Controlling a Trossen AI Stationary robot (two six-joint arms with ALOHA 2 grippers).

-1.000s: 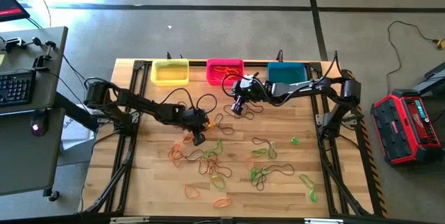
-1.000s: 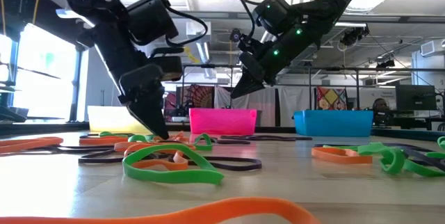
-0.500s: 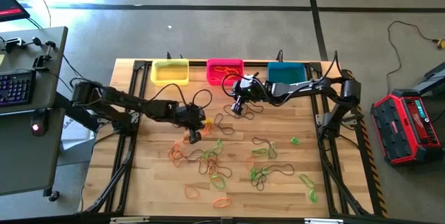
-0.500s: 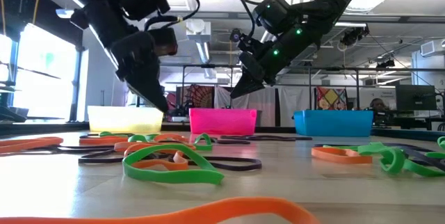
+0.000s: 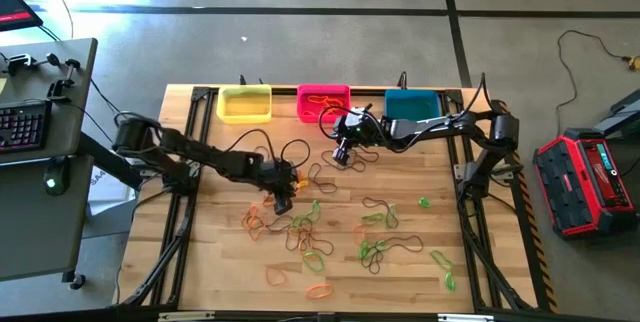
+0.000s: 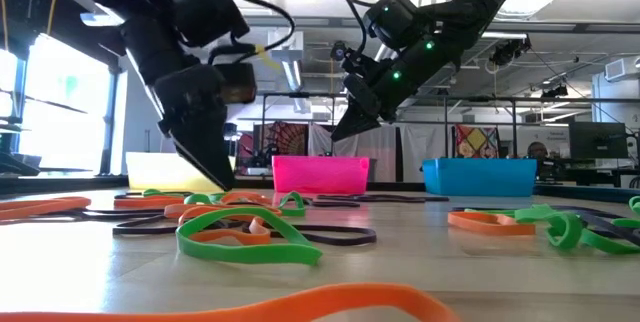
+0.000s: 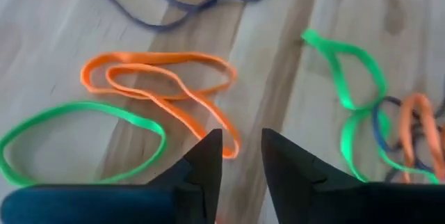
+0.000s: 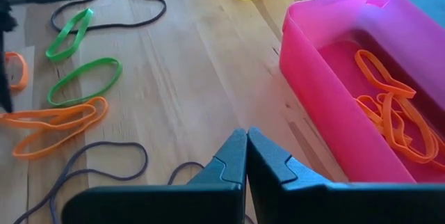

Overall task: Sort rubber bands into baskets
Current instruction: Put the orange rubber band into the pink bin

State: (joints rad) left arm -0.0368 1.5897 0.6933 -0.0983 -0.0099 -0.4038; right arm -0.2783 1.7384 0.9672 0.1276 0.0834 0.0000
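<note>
Hovering low over the table, the left gripper (image 7: 241,156) is slightly open and empty, with an orange rubber band (image 7: 163,83) at its 11 o'clock; the right gripper (image 8: 246,147) is closed, empty, near the pink basket (image 8: 327,85).

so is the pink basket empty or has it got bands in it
Not empty: the pink basket holds several orange rubber bands lying loose on its floor.

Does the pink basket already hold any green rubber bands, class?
No: in the right wrist view the pink basket holds only orange rubber bands; the green ones lie out on the table.
</note>
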